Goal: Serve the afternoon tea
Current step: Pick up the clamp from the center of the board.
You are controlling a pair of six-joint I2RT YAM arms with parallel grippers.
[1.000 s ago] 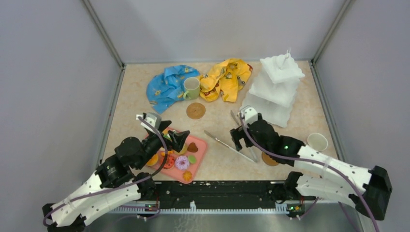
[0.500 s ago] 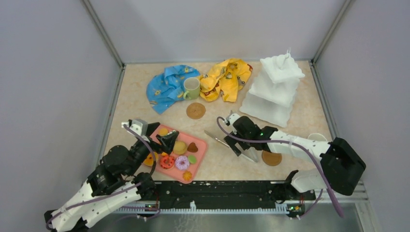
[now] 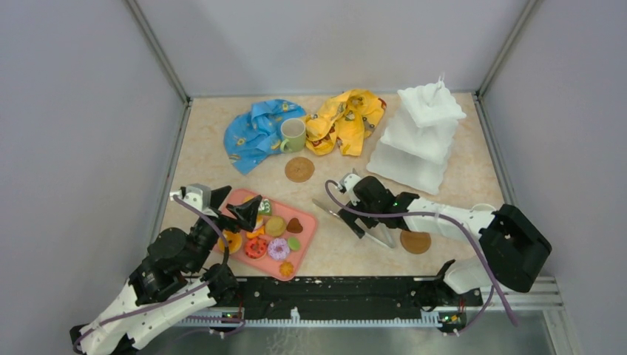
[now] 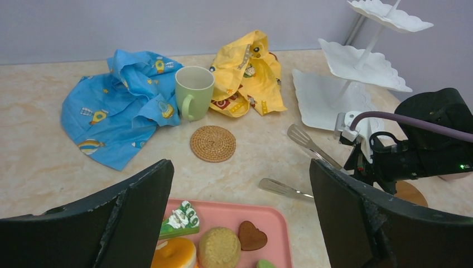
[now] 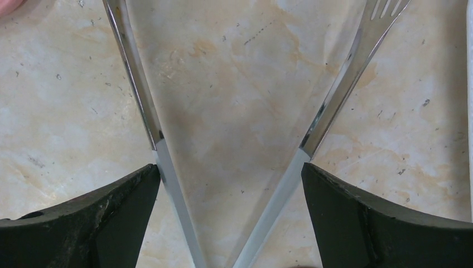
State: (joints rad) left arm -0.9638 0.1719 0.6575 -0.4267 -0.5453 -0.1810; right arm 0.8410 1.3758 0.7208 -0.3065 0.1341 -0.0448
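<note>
Two round brown coasters of woven fibre are laid well apart: one coaster (image 3: 299, 169) near the middle of the top view, just below the glossy pale green mug (image 3: 293, 134), the other coaster (image 3: 415, 242) at lower right, partly covered by the right arm. The white three-tier stand (image 3: 418, 137), with scalloped square plates, is set at upper right. The toy pastries are gathered on the flat pink tray (image 3: 307, 231) at lower left, among them a pink donut (image 3: 279, 248), a brown heart biscuit (image 3: 294, 225) and a green striped wedge (image 4: 181, 219). The left gripper (image 4: 240, 163) is held above the tray's upper left corner, jaws spread wide and empty. The right gripper (image 5: 230, 167) is poised low over shiny metal tongs (image 5: 139, 100); its wide-set black fingers are placed against the outer sides of the two splayed arms. A crumpled blue cloth (image 3: 255, 133) and yellow cloth (image 3: 347, 118) are bunched beside the mug.
</note>
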